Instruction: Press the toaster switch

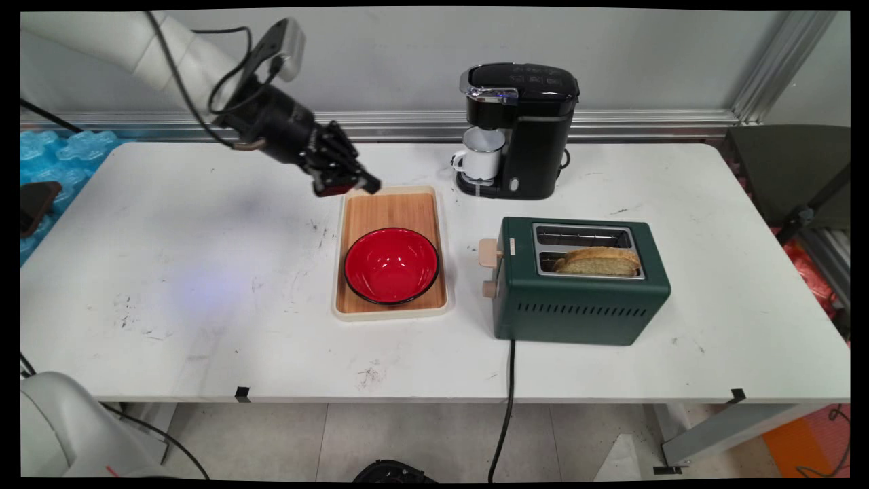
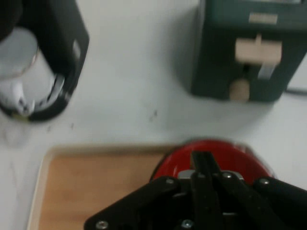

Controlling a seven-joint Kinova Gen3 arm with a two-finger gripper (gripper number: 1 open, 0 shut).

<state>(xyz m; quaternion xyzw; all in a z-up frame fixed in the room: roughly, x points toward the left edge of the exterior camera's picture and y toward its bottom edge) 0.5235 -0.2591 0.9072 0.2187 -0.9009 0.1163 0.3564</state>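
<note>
Two black fingers (image 2: 204,165) are pressed together with nothing between them, and the gripper (image 1: 353,182) hangs above the far left corner of the wooden tray (image 1: 390,204). On the tray's near half sits a red bowl (image 1: 391,265). Beyond the tray's far right corner stands a black coffee machine (image 1: 521,129) with a white mug (image 1: 481,155) under its spout. Right of the tray stands a green toaster (image 1: 577,292) with a slice of bread (image 1: 599,261) in its near slot. All rest on the white table (image 1: 170,272).
</note>
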